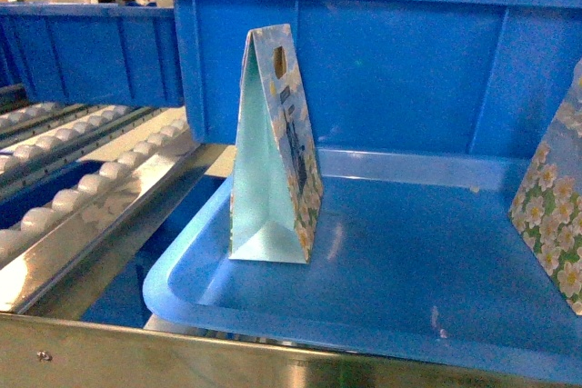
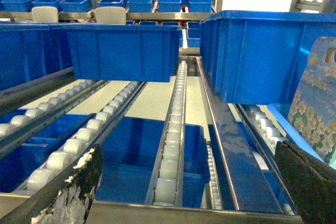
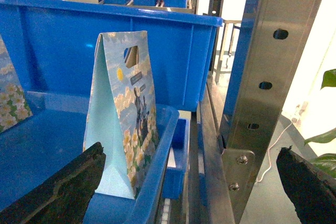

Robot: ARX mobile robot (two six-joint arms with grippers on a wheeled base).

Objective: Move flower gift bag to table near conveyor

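Pale mint paper forms the side gusset of the flower gift bag (image 1: 273,170), which stands upright in a shallow blue tray (image 1: 364,315). Its printed face carries white daisies on a blue-green ground, a dark figure motif and an oval cut-out handle hole near the folded top. A second flowered bag (image 1: 550,224) stands at the right side of the same tray, well apart from the first, cut off by the edge of the head view. So two bags are in view, one tray under them, and one deep blue bin (image 1: 391,61) directly behind the tray.

The conveyor (image 1: 82,197) runs on the left of the tray, with rows of small white rollers in steel rails; the left wrist view shows several such tracks (image 2: 170,150) and more blue bins (image 2: 121,51) standing on them. The steel front rail (image 1: 182,352) crosses below the tray's near lip.

In the right wrist view a bag (image 3: 123,124) sits close against the tray's rim, with a steel upright post (image 3: 262,93) just beyond the rim.

The left gripper (image 2: 189,192) is spread wide, its dark pads (image 2: 310,182) empty. The right gripper (image 3: 189,187) is likewise spread, holding nothing.
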